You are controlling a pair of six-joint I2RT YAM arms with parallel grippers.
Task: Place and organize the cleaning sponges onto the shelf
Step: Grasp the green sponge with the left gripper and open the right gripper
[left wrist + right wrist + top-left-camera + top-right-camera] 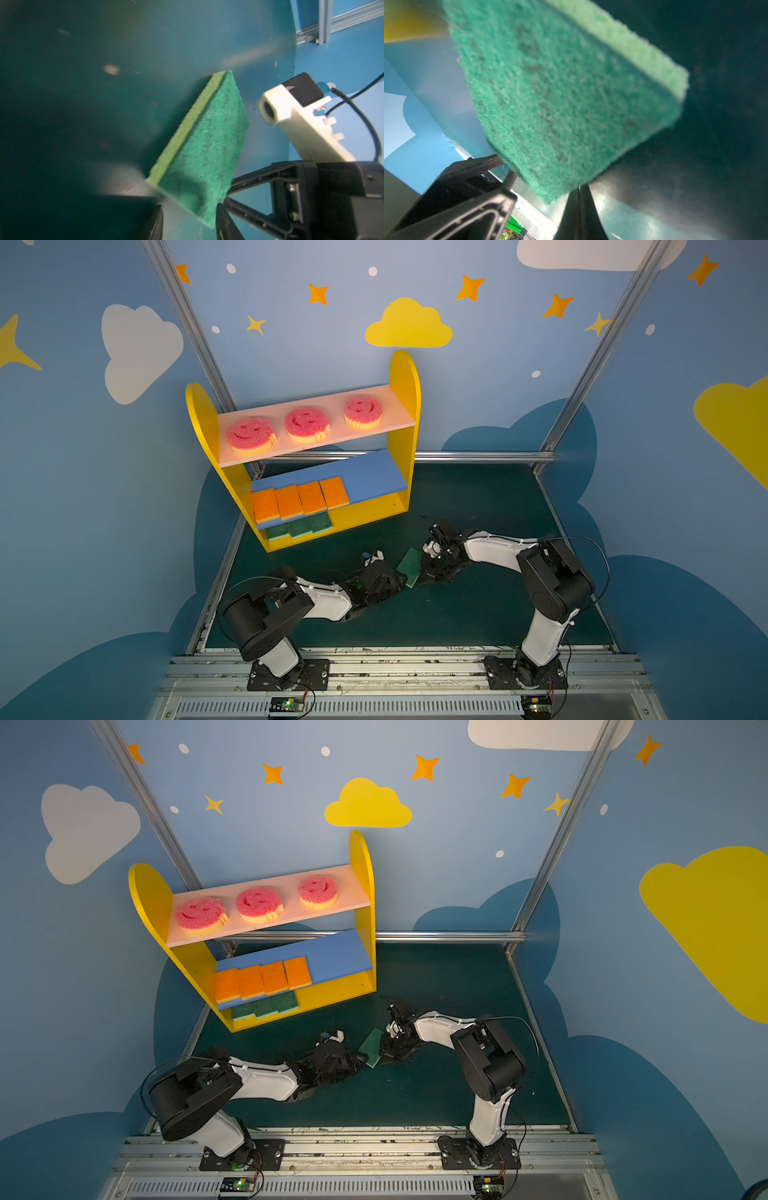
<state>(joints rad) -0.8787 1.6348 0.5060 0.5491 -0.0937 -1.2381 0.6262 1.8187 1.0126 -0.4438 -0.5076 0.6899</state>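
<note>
Starting at left: shelf (199,414) upright near the back corner, well loaded. Counted on its pink board (399,416): three round pink sponges (306,423), faces up, spaced in a row; judged finished. Counted on the blue board (374,477) below: four orange sponges (289,501) side by side at the left end, edges touching or nearly so; right half bare; judged finished likewise. Counted on the yellow base (365,511): three green sponges (300,526) in a row beneath the orange ones, partly hidden by the board above; room beside them for one more.

Moving to the middle of the table (478,614), in front of the shelf and apart from it: left gripper (401,578) extended from the left, jaws part-way apart and set astride one end of the last green sponge (409,566); a sliver of gap on one side in the left wrist view, so not judged a firm pinch. Sponge tilted on edge between the two grippers, dark scouring face showing; apparently lifted off the table, though not confirmed. At right: right gripper (424,568) clamped tight on a corner of that sponge; sole firm hold, by appearance.

Assessment: ten of eleven shelved; nothing loose on the table in both top views. Outstanding: hand-over to the left side, if intended; then carriage to the yellow base; placement flat beside the three green ones, in line.
</note>
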